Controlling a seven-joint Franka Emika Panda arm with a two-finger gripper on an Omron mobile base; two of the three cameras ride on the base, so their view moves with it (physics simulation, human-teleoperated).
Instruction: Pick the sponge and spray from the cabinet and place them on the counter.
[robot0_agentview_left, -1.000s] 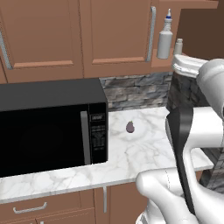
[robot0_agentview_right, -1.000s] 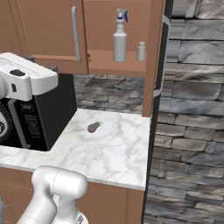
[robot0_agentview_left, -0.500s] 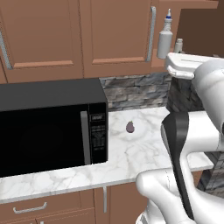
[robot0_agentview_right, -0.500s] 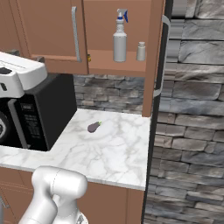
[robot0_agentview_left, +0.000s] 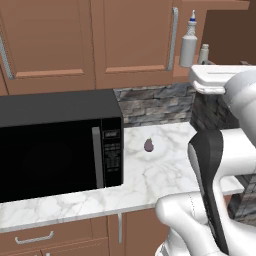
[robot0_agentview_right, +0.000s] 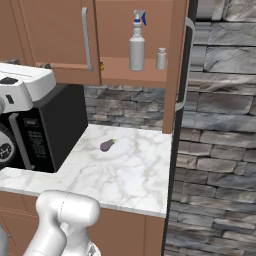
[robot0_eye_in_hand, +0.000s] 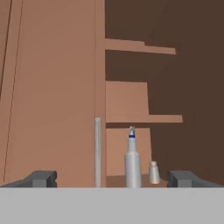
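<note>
The spray (robot0_agentview_right: 137, 45) stands upright on the wooden shelf of the open cabinet (robot0_agentview_right: 117, 73), a tall pale bottle with a blue-tipped nozzle. It also appears at the upper right of the left base view (robot0_agentview_left: 188, 46). In the hand view the spray (robot0_eye_in_hand: 132, 162) is straight ahead and some way off, between the widely parted fingertips. My gripper (robot0_eye_in_hand: 113, 179) is open and holds nothing. The marble counter (robot0_agentview_right: 127, 172) lies below the cabinet. The sponge is mostly hidden, with a yellow bit showing on the shelf at the edge of the left door.
A small white shaker bottle (robot0_agentview_right: 161, 58) stands just right of the spray. A dark purple egg-shaped object (robot0_agentview_right: 107, 145) lies on the counter. A black microwave (robot0_agentview_left: 57, 145) takes up the counter's left. The open cabinet door (robot0_agentview_right: 179, 70) juts out beside a stone wall (robot0_agentview_right: 220, 125).
My hand has levelled out and shifted slightly, with the arm's upper links turning. The spray, shaker and purple object have stayed put.
</note>
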